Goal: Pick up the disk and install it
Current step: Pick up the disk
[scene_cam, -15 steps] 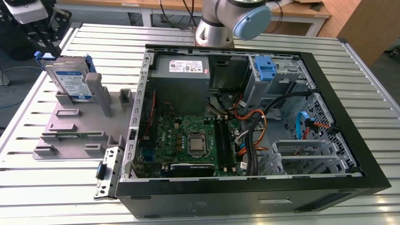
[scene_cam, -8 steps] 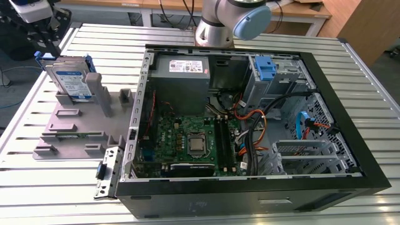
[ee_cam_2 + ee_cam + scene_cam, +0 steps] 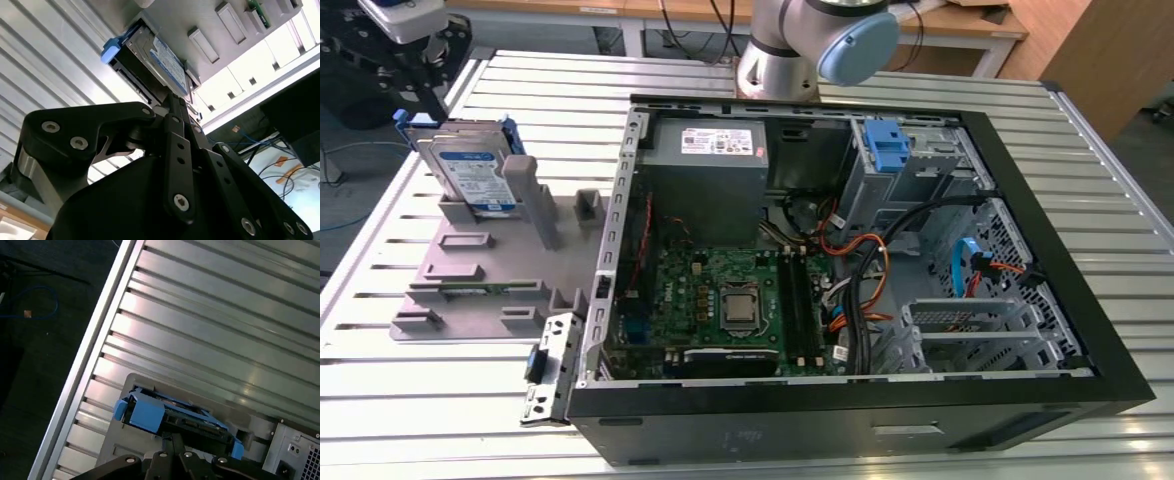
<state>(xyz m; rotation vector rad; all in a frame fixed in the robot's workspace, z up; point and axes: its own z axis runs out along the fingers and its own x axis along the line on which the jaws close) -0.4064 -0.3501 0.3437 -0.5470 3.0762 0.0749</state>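
The exterior view cuts the tool (image 3: 430, 95) off at the top corner on that view's left, so I get only its black lower part there. The arm (image 3: 794, 45) is cropped above its pale joint. In both wrist views the tool's own black linkage covers the near part of the picture and hides some of the stand and table behind it.

The disk (image 3: 470, 170) stands on edge in a slot of the grey stand (image 3: 467, 255), which sits to the exterior view's left of the open computer case (image 3: 854, 425). Its lower part is sunk in the slot, and a grey post covers one lower corner. Its blue-and-white label face shows in the exterior view, with blue rails along its sides. In the second wrist view I see the disk (image 3: 160, 62) with a slice of the label and one blue rail end. In the first wrist view the disk (image 3: 195, 424) shows its narrow edge between two blue rail ends.

In both wrist views the tool (image 3: 175, 100) (image 3: 172, 439) has its tips pressed together, with only a thin dark line between them and nothing pinched. The tips overlap the disk's upper edge in those views, and I cannot tell whether they touch it or hang just short. In the exterior view the tool hangs just above the disk's far top corner.

Inside the case I make out a green motherboard (image 3: 720, 300), a grey power-supply box (image 3: 707, 150) and a blue latch piece (image 3: 887, 145). The slatted metal table (image 3: 400, 420) carries both stand and case.
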